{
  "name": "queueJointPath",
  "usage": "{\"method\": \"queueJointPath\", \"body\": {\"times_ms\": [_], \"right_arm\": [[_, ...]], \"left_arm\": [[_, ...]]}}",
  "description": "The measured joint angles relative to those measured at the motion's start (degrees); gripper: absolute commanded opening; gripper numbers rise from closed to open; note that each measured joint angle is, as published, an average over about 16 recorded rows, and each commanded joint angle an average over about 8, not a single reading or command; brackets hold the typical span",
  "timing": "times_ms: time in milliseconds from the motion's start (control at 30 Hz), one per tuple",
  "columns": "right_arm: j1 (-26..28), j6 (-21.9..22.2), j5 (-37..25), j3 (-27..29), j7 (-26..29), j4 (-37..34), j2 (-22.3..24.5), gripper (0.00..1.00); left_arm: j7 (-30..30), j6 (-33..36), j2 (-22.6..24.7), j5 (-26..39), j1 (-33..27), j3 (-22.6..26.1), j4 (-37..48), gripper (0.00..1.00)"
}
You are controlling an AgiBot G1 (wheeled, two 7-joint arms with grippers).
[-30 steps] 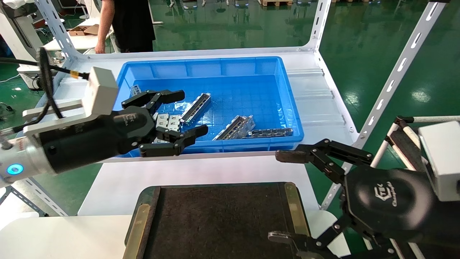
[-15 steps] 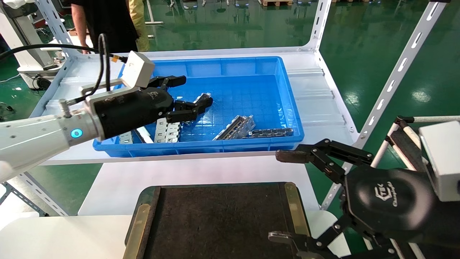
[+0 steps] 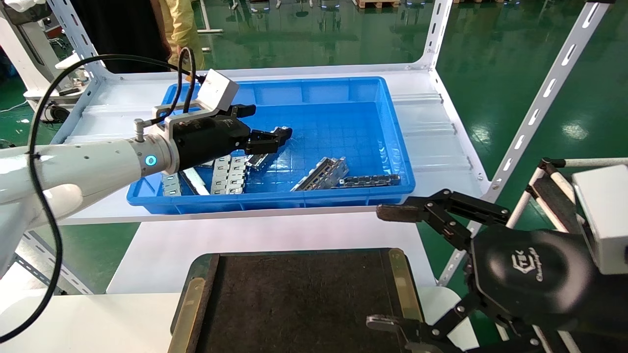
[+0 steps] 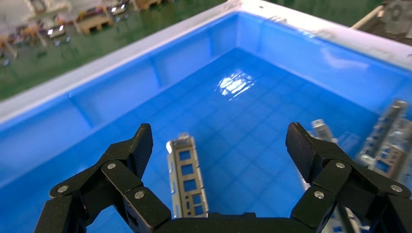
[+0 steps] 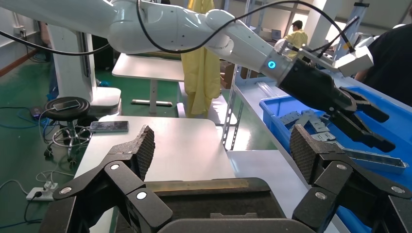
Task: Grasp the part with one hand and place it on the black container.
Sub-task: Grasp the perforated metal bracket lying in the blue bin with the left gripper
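The left end effector (image 4: 218, 145), spread wide, hangs over the part (image 4: 187, 177), whose long axis lies between its fingers; the right end effector (image 3: 387, 267) is parked, also spread.

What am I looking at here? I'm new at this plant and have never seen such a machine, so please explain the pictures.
This is a two-armed robot. One picture comes from a camera on its head, the other two from cameras on its wrists. The left gripper hangs open inside a blue bin, its fingers either side of a long metal part lying on the bin floor; nothing is held yet. More metal pieces, such as flat plates, lie in the bin too. Nearer the robot sits a flat black container, where the part should go. The right gripper waits open beside that container's right edge.
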Motion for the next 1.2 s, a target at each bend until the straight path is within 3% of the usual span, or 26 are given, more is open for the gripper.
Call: {"method": "queueJointPath", "body": {"times_ms": [333, 367, 600, 633, 1200], "right_arm": [[0.0, 0.01, 0.01, -0.02, -0.01, 0.0, 0.01, 0.99], [0.01, 0.01, 0.02, -0.02, -0.01, 0.0, 0.01, 0.93], [0.01, 0.02, 0.03, -0.04, -0.02, 0.0, 0.01, 0.06], [0.01, 0.02, 0.03, -0.04, -0.02, 0.0, 0.02, 0.0], [0.02, 0.03, 0.05, -0.07, -0.04, 0.0, 0.03, 0.0]], "left_arm": [[2.56, -3.48, 5.39, 0.39, -3.67, -0.01, 13.12, 0.99], [2.89, -3.8, 5.78, 0.32, -3.87, -0.08, 14.13, 0.92], [4.74, -5.55, 7.75, -0.79, -4.54, -0.88, 19.68, 0.06], [4.98, -5.74, 7.93, -0.99, -4.55, -1.01, 20.25, 0.01], [8.08, -6.51, 8.87, -3.68, -4.06, -2.47, 24.51, 0.0]]}}
